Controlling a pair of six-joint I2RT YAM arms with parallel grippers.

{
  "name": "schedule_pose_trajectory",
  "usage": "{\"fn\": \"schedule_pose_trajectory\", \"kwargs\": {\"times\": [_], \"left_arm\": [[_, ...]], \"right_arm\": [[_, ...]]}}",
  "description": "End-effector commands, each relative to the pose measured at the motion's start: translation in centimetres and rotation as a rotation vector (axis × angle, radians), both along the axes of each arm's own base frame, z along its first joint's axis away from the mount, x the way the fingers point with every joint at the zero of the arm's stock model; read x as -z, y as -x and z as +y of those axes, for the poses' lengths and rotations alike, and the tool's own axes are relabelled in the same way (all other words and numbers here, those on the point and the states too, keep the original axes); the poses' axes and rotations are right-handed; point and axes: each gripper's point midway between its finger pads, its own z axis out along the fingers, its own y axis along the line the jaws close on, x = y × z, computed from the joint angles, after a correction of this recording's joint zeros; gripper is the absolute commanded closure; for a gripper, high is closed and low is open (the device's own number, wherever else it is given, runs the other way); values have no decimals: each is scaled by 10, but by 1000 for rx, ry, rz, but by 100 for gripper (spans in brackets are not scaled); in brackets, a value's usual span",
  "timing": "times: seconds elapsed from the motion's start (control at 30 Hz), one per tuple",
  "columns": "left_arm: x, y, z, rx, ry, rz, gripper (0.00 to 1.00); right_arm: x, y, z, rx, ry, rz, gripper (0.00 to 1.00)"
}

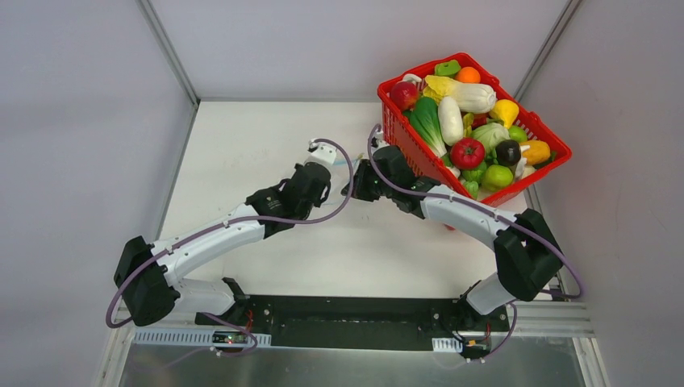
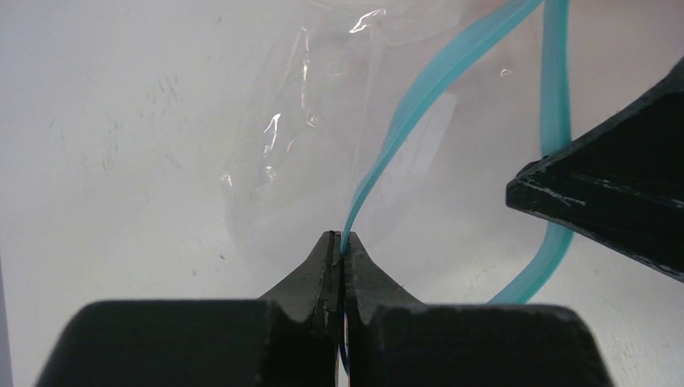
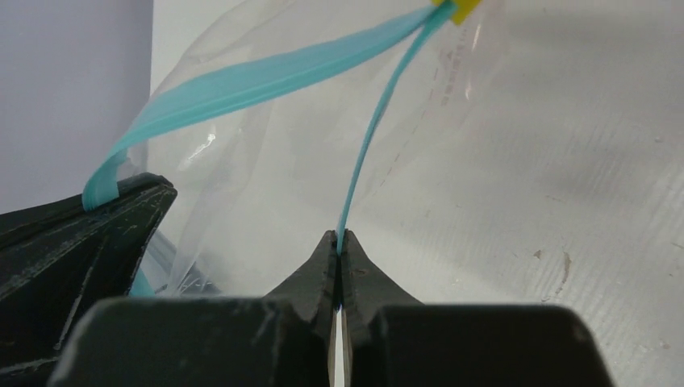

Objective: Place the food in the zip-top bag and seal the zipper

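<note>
Left claw [image 2: 339, 239] is clamped tight on one lip of the zipper [image 2: 419, 97], and the right claw [image 3: 339, 238] is pinched shut on the other lip, tips facing each other. So the bag [image 2: 278, 141] sits between them mid-table [image 1: 242, 145], mouth parted, right beside the red basket [image 1: 401, 133]. Food [image 1: 468, 151] is piled in that basket, far right corner.

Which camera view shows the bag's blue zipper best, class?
The right wrist view: both halves of the zipper run clear and parted, meeting at a yellow tab. The left wrist view shows both halves too, one partly hidden. The top view barely shows it.
</note>
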Motion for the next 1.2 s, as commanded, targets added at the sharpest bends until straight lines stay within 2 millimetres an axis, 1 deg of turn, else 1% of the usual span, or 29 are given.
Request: {"fn": "schedule_pose_trajectory", "kwargs": {"times": [0.0,0.1,0.17,0.23,0.27,0.4,0.5,0.6,0.7,0.77,0.8,0.83,0.9,0.97,1.07,1.17], "left_arm": [[-12,-3,26,-185,43,-29,100],[-16,0,50,-291,97,-50,100],[-24,3,60,-315,164,-63,100],[-30,6,57,-281,232,-68,100],[-32,8,53,-254,262,-64,100],[-30,14,29,-154,339,7,100],[-26,21,23,-146,376,52,100],[-26,24,26,-160,409,49,100],[-19,27,26,-137,401,55,100],[-12,27,24,-124,386,70,100],[-8,27,23,-119,381,79,100],[-6,26,22,-110,384,84,100],[0,24,24,-115,389,89,100],[4,22,28,-119,402,96,100],[5,20,33,-118,431,89,100],[6,19,32,-100,442,87,100]], "right_arm": [[-6,-10,-13,-10,128,-89,100],[8,-11,-24,4,212,-67,100],[15,-9,-30,5,241,-59,100],[14,-7,-30,-3,231,-61,100],[12,-6,-27,-14,211,-64,100],[-9,3,-2,-114,68,-66,99],[-21,7,15,-164,-23,-68,99],[-17,8,23,-190,-50,-37,99],[-10,8,32,-208,-72,1,99],[-5,5,35,-189,-78,7,99],[-1,4,37,-179,-58,-5,98],[3,-3,36,-136,-11,-40,97],[6,-1,39,-114,35,-69,97],[8,-5,38,-60,41,-64,97],[16,-12,29,31,54,-49,97],[18,-12,29,43,43,-40,97]]}}
